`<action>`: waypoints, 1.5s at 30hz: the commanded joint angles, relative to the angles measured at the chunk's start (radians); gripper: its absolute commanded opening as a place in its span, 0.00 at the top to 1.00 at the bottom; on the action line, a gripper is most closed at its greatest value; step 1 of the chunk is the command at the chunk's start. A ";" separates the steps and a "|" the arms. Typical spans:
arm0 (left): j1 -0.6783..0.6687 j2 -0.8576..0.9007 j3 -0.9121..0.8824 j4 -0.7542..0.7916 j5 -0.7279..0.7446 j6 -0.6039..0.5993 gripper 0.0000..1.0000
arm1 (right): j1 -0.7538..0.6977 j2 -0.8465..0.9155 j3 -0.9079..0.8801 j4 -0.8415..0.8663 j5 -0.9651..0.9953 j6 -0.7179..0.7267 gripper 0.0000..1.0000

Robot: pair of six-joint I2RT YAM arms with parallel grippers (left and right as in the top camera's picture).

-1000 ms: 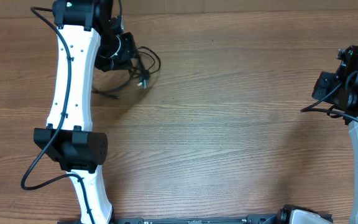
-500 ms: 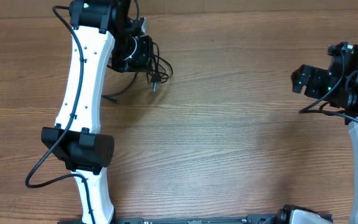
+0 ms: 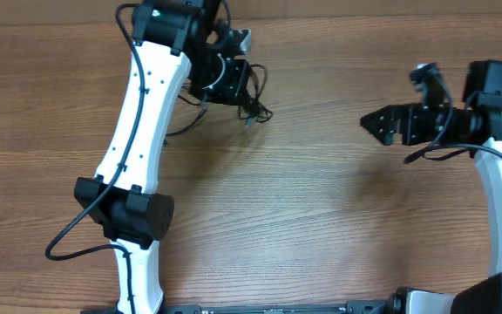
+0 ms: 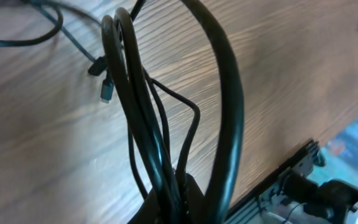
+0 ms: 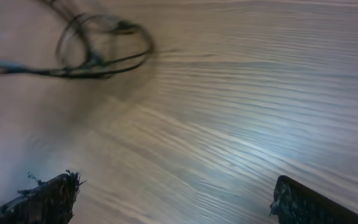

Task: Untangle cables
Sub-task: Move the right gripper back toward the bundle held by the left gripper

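Overhead, a brown wood-grain surface [image 3: 303, 218] is recorded. Beyond its edge, black equipment and a blurred bluish area are seen in the left wrist view. The cables [image 3: 249, 103] are bunched near the middle, clenched in the left fingers [image 4: 173, 202]. Their separate loops and a small plug [image 4: 106, 92] are resolved best by that wrist camera. The left arm [image 3: 138, 148] is stretched far forward. The right fingers [image 5: 45, 200] are spread wide, empty, pointed toward the bundle.

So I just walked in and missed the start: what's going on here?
Two robot arms are untangling cables at a table. The left pincer is shut on the cables, with loops and plug ends trailing out from it. The right pincer is open and empty, apart from the bundle.
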 commanded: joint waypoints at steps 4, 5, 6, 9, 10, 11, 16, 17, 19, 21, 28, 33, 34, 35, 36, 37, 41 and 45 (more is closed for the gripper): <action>-0.045 -0.011 0.015 0.022 0.040 0.235 0.96 | 0.111 0.024 -0.002 0.003 -0.075 -0.138 0.00; -0.049 -0.011 0.015 0.021 0.040 0.264 0.96 | 0.126 0.024 -0.002 0.005 -0.075 -0.153 0.00; -0.055 -0.011 0.015 0.021 0.041 0.299 0.96 | 0.145 0.024 -0.002 0.013 -0.074 -0.154 0.00; -0.062 -0.011 0.015 0.016 0.040 0.393 0.96 | 0.179 0.024 -0.002 0.036 -0.066 -0.153 0.00; -0.063 -0.011 0.015 0.013 0.040 0.428 0.96 | 0.187 0.024 -0.002 0.044 -0.064 -0.153 0.00; -0.064 -0.011 0.015 0.010 0.041 0.467 0.96 | 0.194 0.024 -0.002 0.051 -0.064 -0.153 0.00; -0.064 -0.011 0.015 0.017 0.050 0.603 0.96 | 0.204 0.024 -0.002 0.066 -0.059 -0.153 0.00; -0.064 -0.011 0.015 0.027 0.056 0.616 0.96 | 0.204 0.024 -0.002 0.066 -0.050 -0.153 0.00; -0.064 -0.011 0.015 0.058 0.066 0.620 0.96 | 0.204 0.024 -0.002 0.065 -0.019 -0.153 0.00; -0.064 -0.011 0.015 0.103 0.068 0.621 0.96 | 0.204 0.024 -0.002 0.065 0.014 -0.150 0.02; -0.064 -0.011 0.015 0.283 0.100 0.620 0.96 | 0.203 0.024 -0.002 0.064 0.124 -0.145 0.08; -0.064 -0.011 0.015 0.422 0.116 0.598 0.85 | 0.203 0.024 -0.002 0.048 0.187 -0.142 0.09; -0.064 -0.011 0.015 0.444 0.116 0.581 0.76 | 0.203 0.024 -0.002 0.045 0.193 -0.142 0.09; -0.065 -0.011 0.015 0.465 0.116 0.565 0.75 | 0.203 0.024 -0.002 0.042 0.198 -0.142 0.10; -0.066 -0.011 0.015 0.480 0.116 0.556 0.72 | 0.203 0.024 -0.002 0.039 0.200 -0.142 0.10; -0.068 -0.011 0.015 0.489 0.116 0.549 0.62 | 0.203 0.024 -0.002 0.038 0.200 -0.142 0.10; -0.076 -0.011 0.015 0.499 0.112 0.548 0.00 | 0.203 0.024 -0.002 0.038 0.199 -0.142 0.09; -0.077 -0.011 0.015 0.468 0.081 0.548 0.00 | 0.203 0.024 -0.002 0.034 0.199 -0.142 0.09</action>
